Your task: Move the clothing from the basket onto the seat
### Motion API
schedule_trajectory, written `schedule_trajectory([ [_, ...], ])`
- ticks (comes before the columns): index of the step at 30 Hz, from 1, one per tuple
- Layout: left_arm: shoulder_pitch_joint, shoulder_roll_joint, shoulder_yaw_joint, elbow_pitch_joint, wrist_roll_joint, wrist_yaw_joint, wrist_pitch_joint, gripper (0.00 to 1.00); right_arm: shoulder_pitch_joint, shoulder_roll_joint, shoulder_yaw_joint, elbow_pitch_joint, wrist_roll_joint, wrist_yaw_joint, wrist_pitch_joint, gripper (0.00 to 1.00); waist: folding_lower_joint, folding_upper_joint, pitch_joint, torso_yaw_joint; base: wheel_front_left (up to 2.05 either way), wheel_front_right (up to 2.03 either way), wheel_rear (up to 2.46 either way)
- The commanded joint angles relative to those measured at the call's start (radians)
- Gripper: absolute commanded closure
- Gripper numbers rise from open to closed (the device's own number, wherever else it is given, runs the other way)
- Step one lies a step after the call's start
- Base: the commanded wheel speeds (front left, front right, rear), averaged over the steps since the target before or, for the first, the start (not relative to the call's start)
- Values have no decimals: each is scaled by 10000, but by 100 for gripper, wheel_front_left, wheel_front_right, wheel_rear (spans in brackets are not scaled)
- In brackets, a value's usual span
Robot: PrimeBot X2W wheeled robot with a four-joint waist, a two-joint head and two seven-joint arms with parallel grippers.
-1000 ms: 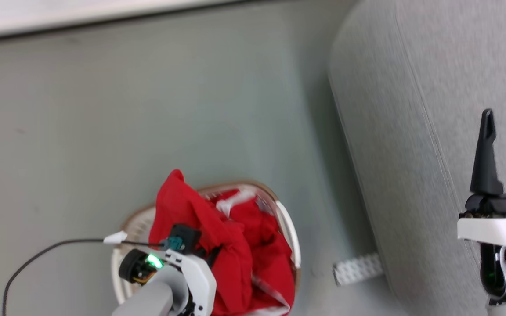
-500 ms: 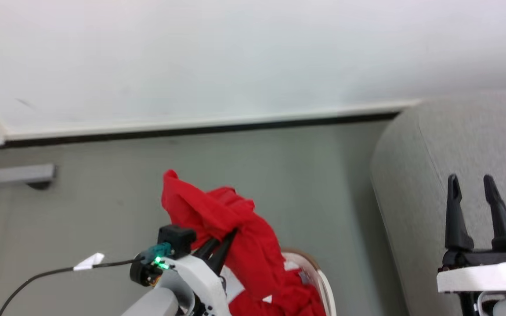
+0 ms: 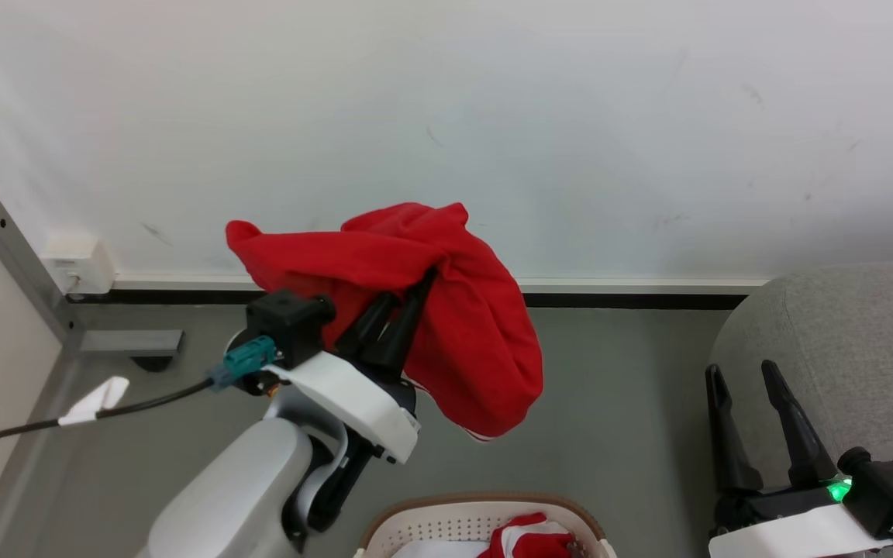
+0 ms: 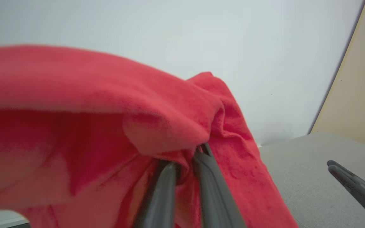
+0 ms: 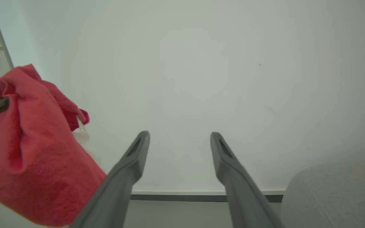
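Observation:
A plain red piece of clothing (image 3: pixel 462 325) hangs bunched in the air, with my left gripper (image 3: pixel 422 280) shut on its upper fold. In the left wrist view the fabric (image 4: pixel 106 110) drapes over and around my gripper (image 4: pixel 187 158). The white basket (image 3: pixel 446 521) with its brown rim sits below at the bottom edge, with a red and white garment (image 3: pixel 528 536) inside. The grey seat (image 3: pixel 842 333) rises at the right. Beside it my right gripper (image 3: pixel 741 373) stands open and holds nothing; its wrist view (image 5: pixel 179 136) shows the held clothing (image 5: pixel 27 158) to its left and the seat (image 5: pixel 337 190) at lower right.
A white wall with a dark baseboard (image 3: pixel 617 301) stands behind. A wall socket (image 3: pixel 78 265) and a grey metal post (image 3: pixel 16 256) are at the left. My left arm's black cable (image 3: pixel 28 425) with a white tag trails over the grey floor (image 3: pixel 617 403).
My left gripper has lifted the red clothing up out of the basket. The head camera has tilted up, so the basket sits lower in view. The right gripper stays open.

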Motion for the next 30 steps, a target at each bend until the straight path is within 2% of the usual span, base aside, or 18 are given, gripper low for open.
schedule_trajectory([
  [1, -96, 141, 60, -256, 131, 150, 85, 100, 156, -41, 114, 6, -56, -23, -34, 0, 3, -1, -28, -2, 0, 0, 0],
  [8, 229, 325, 104, -832, 1, 419, 272, 100, 136, -29, 727, 18, -270, -25, -34, 0, 3, -1, -5, -46, 0, 0, 0],
  [20, 85, 301, 104, -779, -119, 537, 388, 100, -76, -176, 3921, 513, -474, -25, -34, 0, 3, -1, -271, -8, 0, 0, 0],
  [26, -48, 55, -82, -735, -94, 510, 434, 100, -521, -75, 4247, 1025, -703, -25, -34, 0, 3, -1, -326, 166, 0, 0, 0],
  [30, -44, -194, -278, -700, -163, 380, 434, 100, -1071, -36, 4407, 1843, -665, -25, -20, 0, 3, -1, -356, 391, 0, 0, 0],
])
